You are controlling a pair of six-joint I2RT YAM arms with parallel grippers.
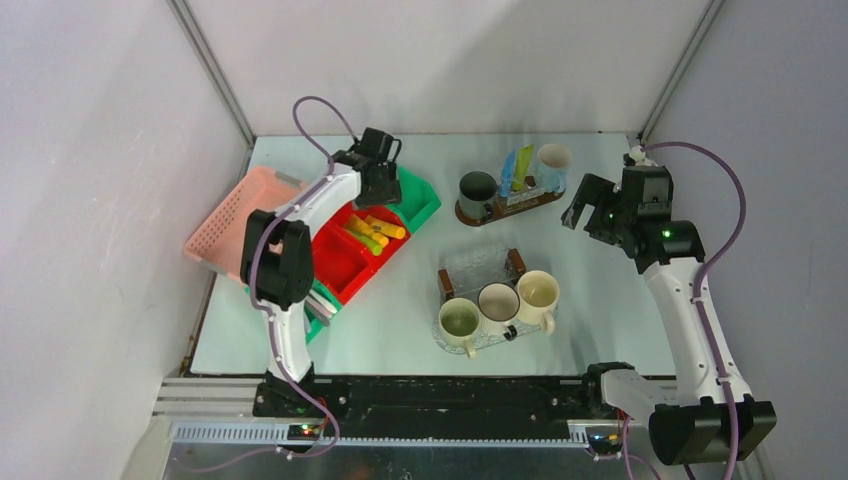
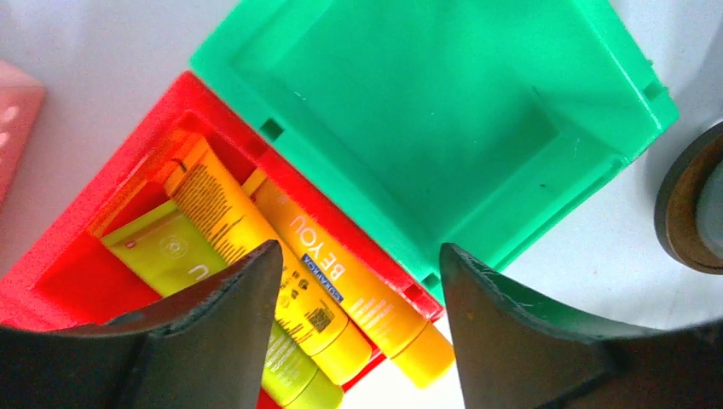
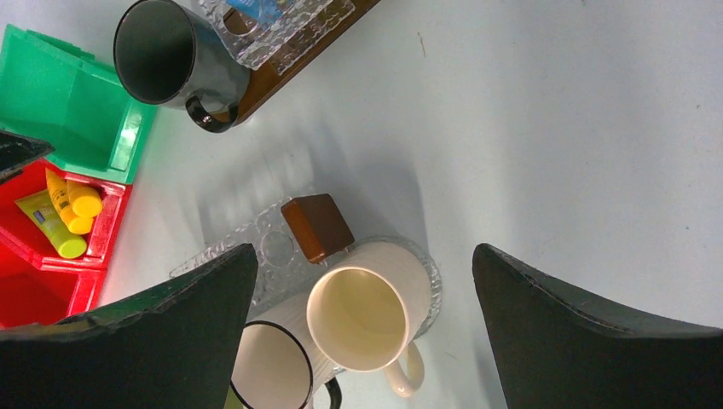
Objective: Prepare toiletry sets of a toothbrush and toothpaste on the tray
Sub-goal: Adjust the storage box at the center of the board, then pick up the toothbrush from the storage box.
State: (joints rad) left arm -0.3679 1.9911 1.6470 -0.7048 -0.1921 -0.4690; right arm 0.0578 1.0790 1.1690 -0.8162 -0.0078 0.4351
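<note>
A pink lattice basket sits left of the red bin, and a glossy green plastic bin touches the red bin's far side. Well right of it, a clear pebbled tray carries three round ceramic mugs. Inside the red bin lie flat toothpaste tubes — yellow, orange, lime. The left gripper hovers over them, jaws apart and empty; the right gripper — spread wide — holds nothing.

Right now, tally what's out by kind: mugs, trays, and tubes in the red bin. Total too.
Mugs: 5
Trays: 2
Tubes in the red bin: 3
Total: 10
</note>
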